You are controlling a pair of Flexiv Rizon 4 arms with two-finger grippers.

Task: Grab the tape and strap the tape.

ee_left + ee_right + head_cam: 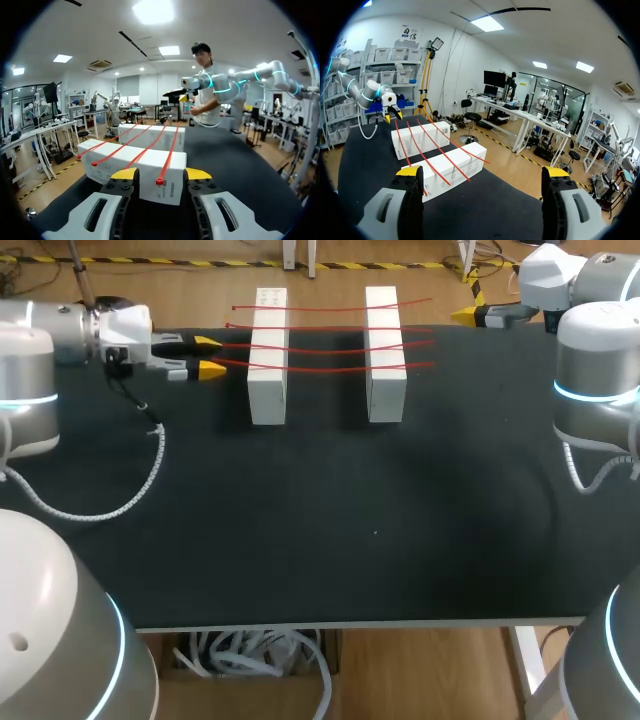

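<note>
Table: we recorded a black table [350, 530] carrying two white blocks, set parallel and apart.
Blocks: the left block [268, 355] and the right block [384, 352] stood toward the far edge, their long sides facing each other.
Red tapes: four red tapes [325, 348] lay across the tops of both blocks. They bridged the gap between them, and their ends overhung both outer sides.
Left gripper: the left gripper [209, 355] sat just beside the outer side of the left block, pointing at it, level with the overhanging ends.
Left jaws: we found them parted and holding nothing. In the left wrist view one tape end [159, 181] lay between the yellow fingertips [124, 173], touching neither.
Right gripper: the right gripper [468, 313] hung at the far right corner of the table, well apart from the right block and pointing toward the blocks.
Right jaws: we found them spread wide, with nothing between them.
Cable: a cable [150, 465] from the left arm hung in an open loop over the table near its left edge.
</note>
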